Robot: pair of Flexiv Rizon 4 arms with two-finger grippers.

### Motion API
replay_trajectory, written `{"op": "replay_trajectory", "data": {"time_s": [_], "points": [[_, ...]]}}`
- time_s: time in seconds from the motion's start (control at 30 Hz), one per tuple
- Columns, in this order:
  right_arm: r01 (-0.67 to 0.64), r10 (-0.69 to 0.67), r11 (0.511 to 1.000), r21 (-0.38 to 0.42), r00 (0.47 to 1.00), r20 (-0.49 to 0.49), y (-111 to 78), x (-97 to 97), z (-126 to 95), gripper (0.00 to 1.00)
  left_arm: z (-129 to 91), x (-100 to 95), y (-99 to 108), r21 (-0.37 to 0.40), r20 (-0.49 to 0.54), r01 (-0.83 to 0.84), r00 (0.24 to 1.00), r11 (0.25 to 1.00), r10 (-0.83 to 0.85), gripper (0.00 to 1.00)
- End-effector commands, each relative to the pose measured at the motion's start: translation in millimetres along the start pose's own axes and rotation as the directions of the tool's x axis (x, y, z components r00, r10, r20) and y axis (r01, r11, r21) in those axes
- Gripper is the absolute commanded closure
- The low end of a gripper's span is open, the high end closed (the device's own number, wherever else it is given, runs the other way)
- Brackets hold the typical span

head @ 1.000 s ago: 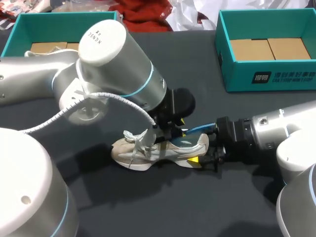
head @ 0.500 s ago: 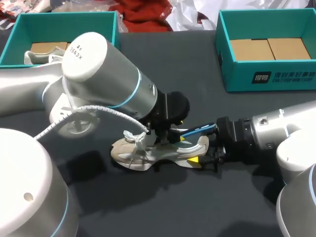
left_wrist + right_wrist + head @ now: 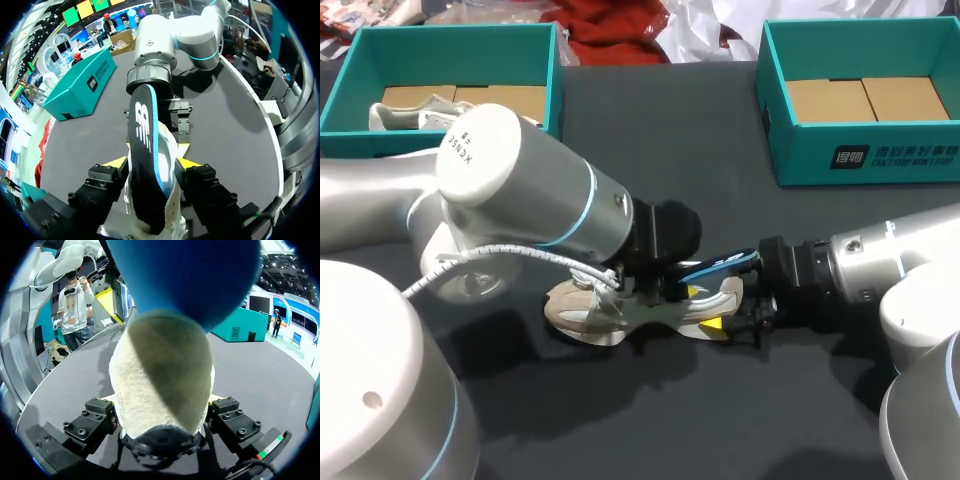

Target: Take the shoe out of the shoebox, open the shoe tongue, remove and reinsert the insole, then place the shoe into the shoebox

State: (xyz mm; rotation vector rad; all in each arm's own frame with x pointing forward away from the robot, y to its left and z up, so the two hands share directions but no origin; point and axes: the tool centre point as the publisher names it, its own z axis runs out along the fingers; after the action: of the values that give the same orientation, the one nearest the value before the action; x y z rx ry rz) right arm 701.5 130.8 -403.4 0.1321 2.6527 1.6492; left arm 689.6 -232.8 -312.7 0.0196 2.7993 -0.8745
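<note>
Head view: shoe (image 3: 578, 314) mid-table, well apart from both shoeboxes (image 3: 450, 30) (image 3: 860, 160), left gripper (image 3: 660, 290) part open at the insole, right gripper (image 3: 728, 304) clamped on it.

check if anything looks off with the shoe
The insole is only partly in the shoe: its heel end juts up and out past the collar, blue edge showing, instead of lying flat inside. The right tool grips the shoe's heel.

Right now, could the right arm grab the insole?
Probably not. The right gripper is shut on the shoe at its heel, so it is busy; the insole juts out ahead of it. The left gripper sits right at the insole, better placed.
</note>
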Motion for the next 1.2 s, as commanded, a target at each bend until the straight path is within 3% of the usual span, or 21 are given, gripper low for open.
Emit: {"op": "replay_trajectory", "data": {"time_s": [0.03,0.23,0.6,0.7,0.77,1.2], "points": [[-0.001,0.001,1.0,0.004,1.0,0.002,0.1,1.6,0,1.0,13,0.5,-2,0.008,-0.002,-0.004,1.0,1.0,0.004,0.37],[-0.001,0.001,1.0,0.004,1.0,0.002,0.1,1.6,0,1.0,22,0.5,-3,0.011,-0.004,-0.016,1.0,1.0,0.016,0.39],[-0.001,0.001,1.0,0.004,1.0,0.002,0.1,1.6,0,1.0,40,-11.1,-7,-0.006,-0.035,0.002,0.999,1.0,-0.002,0.56],[-0.001,0.001,1.0,0.004,1.0,0.002,0.1,1.6,0,1.0,41,-14.3,-8,-0.004,-0.047,0.008,0.999,1.0,-0.008,0.7],[-0.001,0.001,1.0,0.004,1.0,0.002,0.1,1.6,0,1.0,40,-15.7,-10,-0.003,-0.052,0.012,0.999,1.0,-0.012,1.0],[-0.001,0.001,1.0,0.004,1.0,0.002,0.1,1.6,0,1.0,14,-17.9,-40,0.002,-0.139,0.077,0.987,0.997,-0.076,1.0]]}}
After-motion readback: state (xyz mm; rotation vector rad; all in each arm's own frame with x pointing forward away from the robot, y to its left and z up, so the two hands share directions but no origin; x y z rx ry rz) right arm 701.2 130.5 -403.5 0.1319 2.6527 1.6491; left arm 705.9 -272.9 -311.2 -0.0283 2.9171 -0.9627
